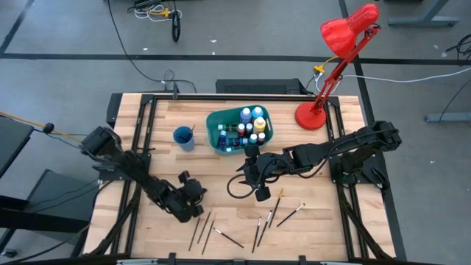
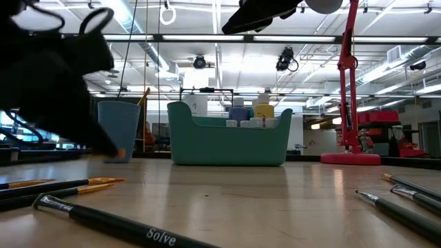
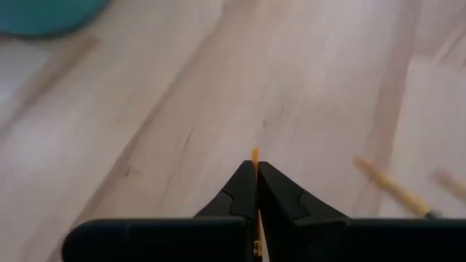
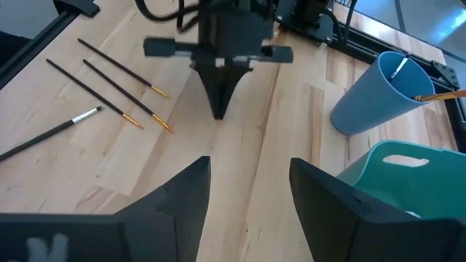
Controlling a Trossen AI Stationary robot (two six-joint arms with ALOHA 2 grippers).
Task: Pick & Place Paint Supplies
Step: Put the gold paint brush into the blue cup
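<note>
The left tool (image 1: 193, 193) sits low over the desk (image 1: 221, 177) in the lower left-centre of the high view, its fingers pressed together. In the left wrist view an orange sliver (image 3: 255, 155) pokes out between the shut fingertips; whether it is a brush tip I cannot tell. Three dark-handled brushes (image 1: 204, 230) lie on the desk just below this tool in the high view, apart from it.

The right tool (image 1: 255, 179) hangs over the middle of the desk, its fingers partly open and holding nothing. More brushes (image 1: 283, 214) lie scattered just below and to the right of it, none touching it.

The paint bottles (image 1: 250, 125) stand in the teal bin (image 1: 217, 131) at the upper centre of the high view, just above the right tool. A small blue cup (image 1: 184, 138) stands left of the bin with a brush standing in it. A red desk lamp (image 1: 324, 81) stands at the upper right.
</note>
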